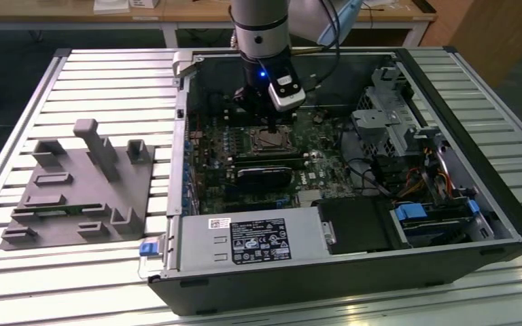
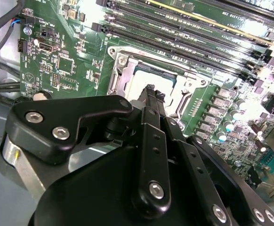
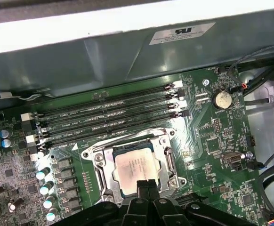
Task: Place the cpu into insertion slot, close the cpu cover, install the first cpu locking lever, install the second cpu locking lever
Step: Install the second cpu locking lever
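Cpu [image 3: 135, 165] sits flat in the insertion slot [image 3: 95, 170], its pale metal face up, and your gripper [image 3: 146, 184] hangs right over its near edge. In both wrist views the jaws are drawn together into one narrow dark tip with nothing between them; in the second wrist view that tip [image 2: 151, 96] points down at the chip's face [image 2: 138, 81], and you cannot tell whether it touches.

Around the chip lies the cpu cover [image 3: 167, 162], a silvery frame folded down over the socket, with the chip showing through its window.

Just beyond the socket from the jaws run four long black memory slots [image 3: 108, 120], side by side on the green motherboard [image 3: 212, 150]. A round coin battery [image 3: 222, 99] sits further off, past the ends of those slots.

In the exterior view your arm [image 1: 259, 27] reaches straight down into the open computer case [image 1: 334, 272], the gripper [image 1: 271, 125] over the socket [image 1: 268, 140] at the middle of the board. The case lies on a slatted metal desk [image 1: 25, 272]. Well apart from the jaws, toward the exterior view's left, a grey parts holder [image 1: 79, 183] rests on the same desk.
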{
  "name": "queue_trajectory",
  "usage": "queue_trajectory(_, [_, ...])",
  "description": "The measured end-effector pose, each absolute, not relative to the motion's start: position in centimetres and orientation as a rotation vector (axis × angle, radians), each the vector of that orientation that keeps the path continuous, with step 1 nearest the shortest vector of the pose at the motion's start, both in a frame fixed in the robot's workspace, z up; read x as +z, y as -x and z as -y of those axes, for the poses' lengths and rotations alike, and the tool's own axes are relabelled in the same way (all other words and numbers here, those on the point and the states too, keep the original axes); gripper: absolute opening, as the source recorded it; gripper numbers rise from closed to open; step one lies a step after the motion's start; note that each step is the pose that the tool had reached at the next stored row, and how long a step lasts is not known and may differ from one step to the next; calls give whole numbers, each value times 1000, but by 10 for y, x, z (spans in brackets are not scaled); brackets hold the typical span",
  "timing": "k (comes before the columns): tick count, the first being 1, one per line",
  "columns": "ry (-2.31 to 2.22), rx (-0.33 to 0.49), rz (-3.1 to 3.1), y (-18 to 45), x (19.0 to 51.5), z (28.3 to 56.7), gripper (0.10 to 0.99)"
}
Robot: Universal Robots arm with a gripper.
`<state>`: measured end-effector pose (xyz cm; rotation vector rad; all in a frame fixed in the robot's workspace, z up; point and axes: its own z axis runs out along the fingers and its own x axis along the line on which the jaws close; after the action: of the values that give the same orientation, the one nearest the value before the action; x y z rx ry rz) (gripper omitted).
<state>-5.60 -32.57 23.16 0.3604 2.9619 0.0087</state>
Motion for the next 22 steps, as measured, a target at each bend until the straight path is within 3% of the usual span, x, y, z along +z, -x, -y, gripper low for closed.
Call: queue_trajectory(22, [-363,6,-2979,56,231,353,106])
